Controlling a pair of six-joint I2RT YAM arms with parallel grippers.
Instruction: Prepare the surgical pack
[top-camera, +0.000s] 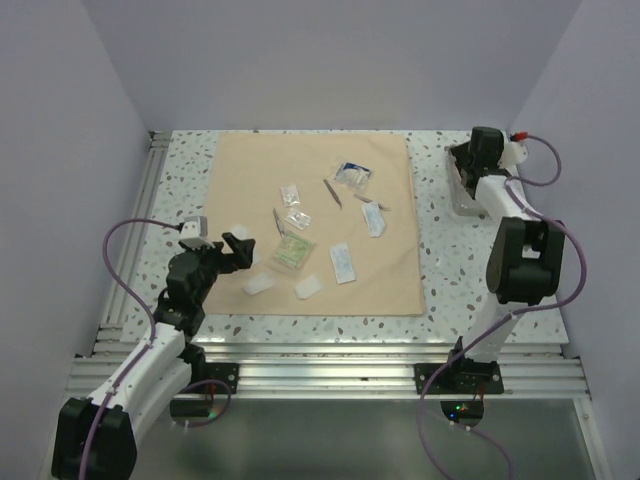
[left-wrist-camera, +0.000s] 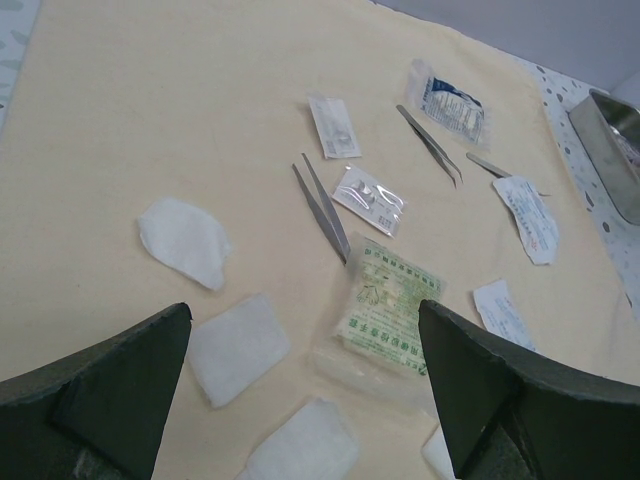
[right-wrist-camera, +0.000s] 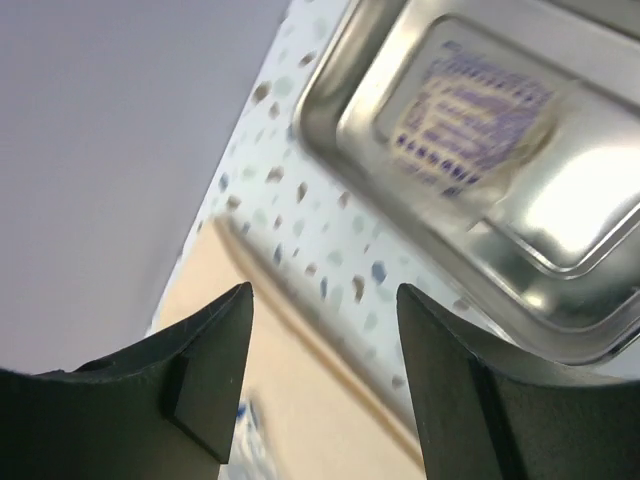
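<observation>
Surgical pack sachets (left-wrist-camera: 385, 305) and thin metal tweezers (left-wrist-camera: 322, 200) lie loose on the large tan square cloth (top-camera: 315, 225), one printed sachet (right-wrist-camera: 470, 120) already in the small rectangular steel tray (right-wrist-camera: 330, 110) under the right gripper (right-wrist-camera: 322, 300), its jaws parted and empty, so tray-loading seems in hand, next needing the right gripper to pinch a flat piece while the left gripper (left-wrist-camera: 305, 310), jaws wide and empty, stays idle.

The cloth (top-camera: 315, 230) is coloured plain tan, with no pattern. The table (top-camera: 445, 262) is finished in white, speckled with grey and dark flecks. The tray (right-wrist-camera: 340, 110) is rendered in bright silver, and the tray sachet (right-wrist-camera: 470, 110) is printed in purple-blue. The green sachet (left-wrist-camera: 385, 310) is printed in green on clear film, the blue sachet (left-wrist-camera: 450, 105) in blue. The gauze pads (left-wrist-camera: 183, 240) are white and the tweezers (left-wrist-camera: 322, 207) silver-grey.
</observation>
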